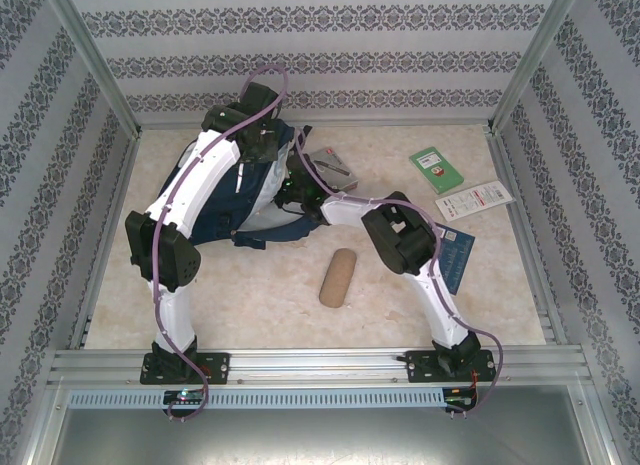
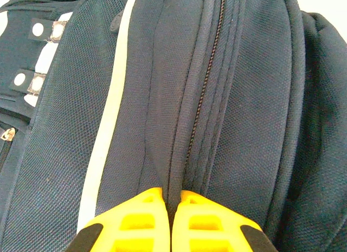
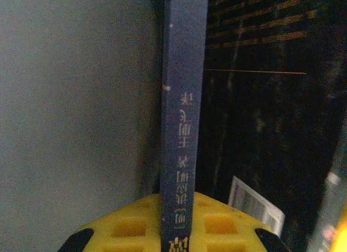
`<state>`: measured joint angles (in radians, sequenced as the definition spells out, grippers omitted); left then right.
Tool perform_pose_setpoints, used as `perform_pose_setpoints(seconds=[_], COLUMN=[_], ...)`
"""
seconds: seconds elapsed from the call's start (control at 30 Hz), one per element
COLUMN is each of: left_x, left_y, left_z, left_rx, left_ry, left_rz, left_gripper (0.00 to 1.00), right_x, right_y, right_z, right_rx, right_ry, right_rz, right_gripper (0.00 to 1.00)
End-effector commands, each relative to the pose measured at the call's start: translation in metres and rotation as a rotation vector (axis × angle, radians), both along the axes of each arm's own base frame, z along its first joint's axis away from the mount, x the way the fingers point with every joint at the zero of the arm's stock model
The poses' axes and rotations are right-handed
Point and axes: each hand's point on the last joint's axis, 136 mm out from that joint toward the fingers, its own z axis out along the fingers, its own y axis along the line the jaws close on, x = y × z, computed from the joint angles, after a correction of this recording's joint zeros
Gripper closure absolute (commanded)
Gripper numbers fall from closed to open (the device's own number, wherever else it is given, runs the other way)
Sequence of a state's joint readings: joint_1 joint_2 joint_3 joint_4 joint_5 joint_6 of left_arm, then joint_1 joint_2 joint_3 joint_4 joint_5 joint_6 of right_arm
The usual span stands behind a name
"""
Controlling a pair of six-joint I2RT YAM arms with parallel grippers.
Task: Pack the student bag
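Nearest us on the desk (image 1: 250,295) lies a tan pencil pouch (image 1: 338,277), with a blue book (image 1: 465,255) beside the right arm. Further in, our right hand (image 3: 179,222) is clamped on the edge of a thin navy book (image 3: 183,100), in what looks like the bag's dark inside. Our left hand (image 2: 172,208) is pinched together on a fold of the student bag (image 2: 244,100) beside its zip (image 2: 209,73). The bag slumps at the far left of the desk (soft, floppy cloth, we judge, and light while empty), so the stitched seam by the zip is the place to hold it, since the mouth will sag. Beyond lie a green booklet (image 1: 437,169) and a white leaflet (image 1: 473,200). The desk is pale and marbled, and patterned walls (image 1: 320,45) enclose it.
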<state>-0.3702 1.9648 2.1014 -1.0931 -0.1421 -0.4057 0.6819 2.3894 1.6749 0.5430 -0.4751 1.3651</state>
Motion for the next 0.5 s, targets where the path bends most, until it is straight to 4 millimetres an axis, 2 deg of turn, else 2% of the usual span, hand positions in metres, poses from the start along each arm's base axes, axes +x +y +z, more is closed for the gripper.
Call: perform_pose_setpoints(seconds=[0.0, 0.07, 0.13, 0.3, 0.33, 0.47], left_x=[0.006, 0.005, 0.005, 0.006, 0.007, 0.006], left_y=[-0.002, 0.0, 0.004, 0.015, 0.016, 0.02], left_z=[0.045, 0.044, 0.044, 0.04, 0.04, 0.034], left_rx=[-0.091, -0.085, -0.081, -0.097, -0.1, -0.104], left_ry=[-0.128, -0.127, -0.127, -0.12, -0.122, -0.11], left_rz=[0.019, 0.018, 0.022, 0.044, 0.047, 0.05], left_gripper=[1.0, 1.0, 1.0, 1.0, 1.0, 1.0], right_x=[0.015, 0.013, 0.009, -0.004, -0.007, -0.019], right_y=[0.011, 0.014, 0.01, -0.009, -0.013, -0.029], right_z=[0.018, 0.018, 0.019, 0.015, 0.016, 0.013], right_rx=[0.054, 0.045, 0.013, -0.072, -0.084, -0.185], right_ry=[-0.036, -0.037, -0.043, -0.02, -0.017, -0.012], right_rz=[-0.036, -0.02, -0.023, -0.026, -0.029, -0.027], right_gripper=[0.83, 0.61, 0.46, 0.33, 0.27, 0.25])
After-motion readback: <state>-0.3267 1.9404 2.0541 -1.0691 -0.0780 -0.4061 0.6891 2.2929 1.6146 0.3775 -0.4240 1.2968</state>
